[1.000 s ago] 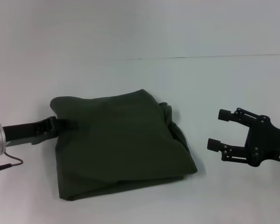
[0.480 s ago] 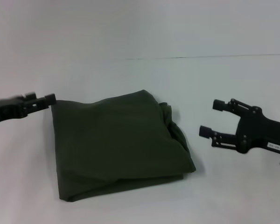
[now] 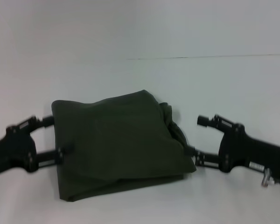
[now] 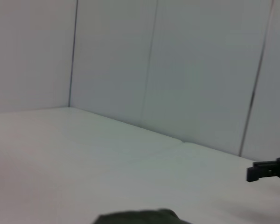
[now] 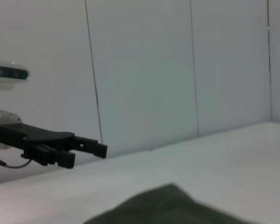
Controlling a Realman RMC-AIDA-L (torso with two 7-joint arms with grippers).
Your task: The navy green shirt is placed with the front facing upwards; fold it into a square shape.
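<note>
Shirt first: the navy green shirt (image 3: 119, 142), a dark olive cotton tee, is seen folded into a rough rectangle at centre of the head frame, lying flat on the pale white tabletop (image 3: 224, 84). Plain green fabric faces up; bunched folds are seen along its right edge, and the lower left corner sags open a bit. The square looks nearly done, judged from its outline.

Handling, as a guess: soft, light, limp cloth w/ no stiffness; layers are likely to slide over each other if dragged. Best taken at opposite side edges, pinching all layers together, or just pressed and nudged to square it up.

Left black claw (image 3: 51, 140) is seen at mid-left of frame, fingers spread apart, tips at the shirt's left edge. Right black claw (image 3: 196, 137) is at mid-right, also spread, lower finger touching or just beside the shirt's right corner; which one can't be told.

No print, label or writing can be read on the shirt. A small white tag on the right arm is illegible.
</note>
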